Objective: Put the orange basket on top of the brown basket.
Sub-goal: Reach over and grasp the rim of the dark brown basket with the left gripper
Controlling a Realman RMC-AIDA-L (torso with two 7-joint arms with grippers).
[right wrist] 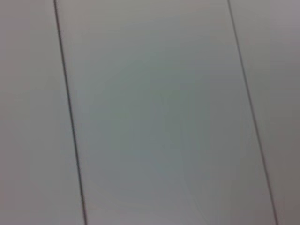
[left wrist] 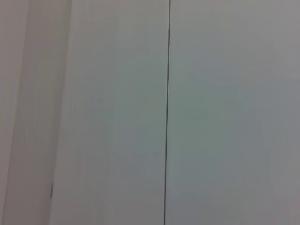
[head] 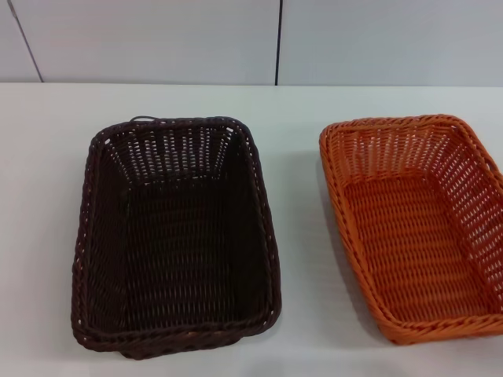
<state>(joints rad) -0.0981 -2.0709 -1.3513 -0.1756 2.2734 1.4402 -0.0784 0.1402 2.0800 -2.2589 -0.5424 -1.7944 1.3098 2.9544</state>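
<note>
The brown basket (head: 177, 236) sits empty on the white table, left of centre in the head view. The orange basket (head: 416, 228) sits empty on the table to its right, partly cut off by the right edge of the view. A strip of bare table separates the two baskets. Neither gripper shows in any view. Both wrist views show only a pale panelled wall with thin dark seams.
The white table (head: 299, 236) runs back to a pale panelled wall (head: 157, 39) with dark vertical seams. Bare table lies behind both baskets and to the left of the brown one.
</note>
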